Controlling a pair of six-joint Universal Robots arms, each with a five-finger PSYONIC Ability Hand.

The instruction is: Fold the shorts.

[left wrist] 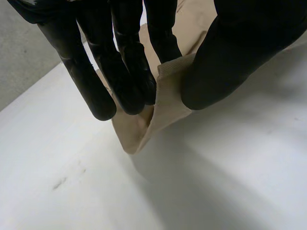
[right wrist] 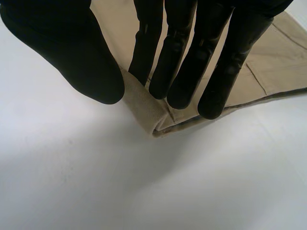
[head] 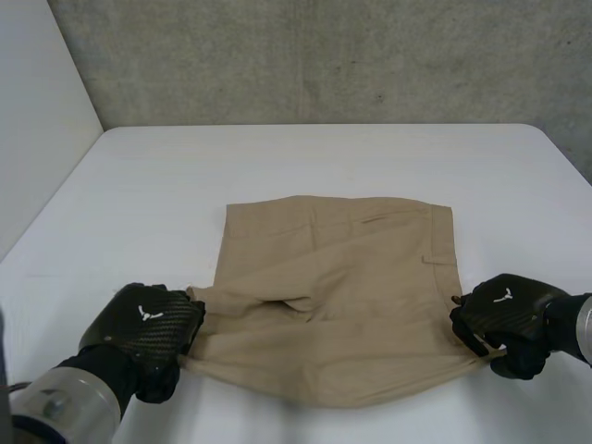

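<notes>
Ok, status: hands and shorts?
Left hand pinches shorts at near left corner. Right hand pinches near right corner. Shorts' far part on table, near edge lifted. Nothing in the way.

Lab-like, bare concrete wall [head: 324, 60], white table [head: 305, 162]

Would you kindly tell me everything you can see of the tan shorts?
The tan shorts, of woven-looking cloth, lie only with their far part on the white table, wrinkled at the middle. A pocket slit and a belt loop show near their right side. The left hand pinches the near left corner, the right hand the near right corner, the near edge stretched between them.
</notes>
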